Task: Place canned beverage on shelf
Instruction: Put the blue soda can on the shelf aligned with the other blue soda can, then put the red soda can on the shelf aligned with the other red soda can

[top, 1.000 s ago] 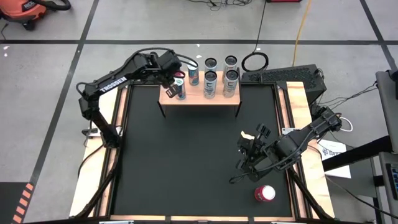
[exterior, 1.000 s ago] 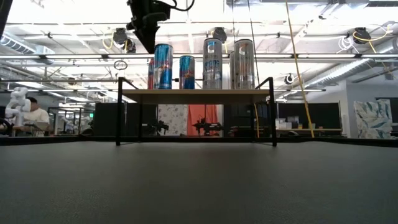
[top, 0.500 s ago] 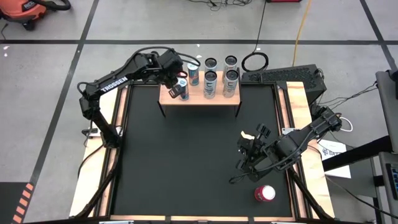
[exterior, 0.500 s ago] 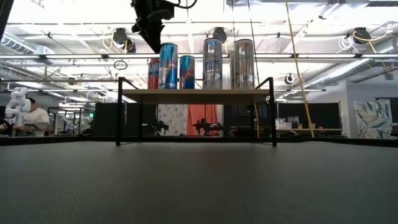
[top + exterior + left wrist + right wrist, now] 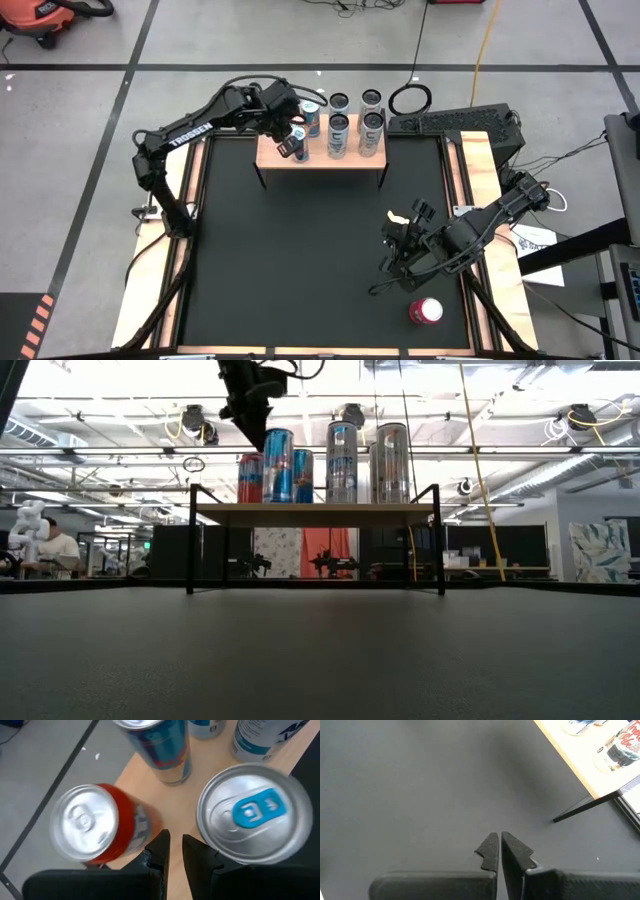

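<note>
The black table (image 5: 300,260) fills the middle of the high view, and the shelf (image 5: 322,158) stands at its upper centre, with much of its left end hidden under the left arm. The left gripper (image 5: 176,845) sits above the shelf's left end between two can tops, its fingers nearly together with a thin gap and nothing between them; the high view hides that gap. In the low view only the lower part of this gripper shows at top centre, cut off by the frame edge. White lettering reading TROSSEN runs along the left arm. The can labels on the shelf are too small or blurred to read. The blue-tabbed can (image 5: 253,812) stands on the shelf just beside the red can (image 5: 95,827); since a second ago it has shifted right, closer to the blue-and-red can (image 5: 301,475) behind. The right gripper (image 5: 499,851), pressed shut and empty, hangs over bare table at lower right, unmoved. One red can (image 5: 425,311) stands on the table at the lower right.
</note>
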`<state>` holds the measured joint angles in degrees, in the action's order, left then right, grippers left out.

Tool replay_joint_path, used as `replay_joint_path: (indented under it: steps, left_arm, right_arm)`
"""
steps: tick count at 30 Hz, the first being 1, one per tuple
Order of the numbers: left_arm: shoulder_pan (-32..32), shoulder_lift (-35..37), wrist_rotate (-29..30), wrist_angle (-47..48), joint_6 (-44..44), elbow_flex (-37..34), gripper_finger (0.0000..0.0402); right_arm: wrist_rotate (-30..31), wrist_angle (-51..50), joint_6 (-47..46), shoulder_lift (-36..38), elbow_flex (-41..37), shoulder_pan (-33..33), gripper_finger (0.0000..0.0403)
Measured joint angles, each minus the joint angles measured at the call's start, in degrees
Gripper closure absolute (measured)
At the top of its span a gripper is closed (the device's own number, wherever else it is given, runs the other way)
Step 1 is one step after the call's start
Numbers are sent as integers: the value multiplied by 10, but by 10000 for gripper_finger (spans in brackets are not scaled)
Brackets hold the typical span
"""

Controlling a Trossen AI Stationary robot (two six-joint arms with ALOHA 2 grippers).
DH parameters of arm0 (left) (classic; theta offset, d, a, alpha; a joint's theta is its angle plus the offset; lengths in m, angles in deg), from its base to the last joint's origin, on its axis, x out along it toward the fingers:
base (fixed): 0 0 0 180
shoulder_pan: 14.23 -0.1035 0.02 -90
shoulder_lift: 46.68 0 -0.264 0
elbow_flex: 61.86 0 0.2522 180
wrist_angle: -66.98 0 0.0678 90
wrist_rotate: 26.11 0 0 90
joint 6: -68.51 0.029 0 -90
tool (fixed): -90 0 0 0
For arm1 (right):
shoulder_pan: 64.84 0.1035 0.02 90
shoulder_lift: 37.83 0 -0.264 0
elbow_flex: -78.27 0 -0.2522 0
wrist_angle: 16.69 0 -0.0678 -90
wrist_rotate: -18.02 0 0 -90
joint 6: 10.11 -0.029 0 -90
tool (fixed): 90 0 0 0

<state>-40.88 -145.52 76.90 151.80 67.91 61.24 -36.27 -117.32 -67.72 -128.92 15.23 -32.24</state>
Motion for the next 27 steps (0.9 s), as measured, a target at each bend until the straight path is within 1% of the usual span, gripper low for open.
replay_joint_path:
  steps: [9, 15, 21, 27]
  left_arm:
    - [9, -52, -10, -5, 5, 0, 341]
    - [18, -59, -7, -22, 15, 0, 341]
    - [19, -39, 18, -22, 25, 0, 341]
    - [19, 2, 35, -10, 26, 0, 341]
  right_arm:
    - [0, 0, 0, 0, 0, 0, 403]
    - [0, 0, 2, 0, 0, 0, 403]
    - [0, 0, 2, 0, 0, 0, 403]
    - [0, 0, -1, 0, 0, 0, 403]
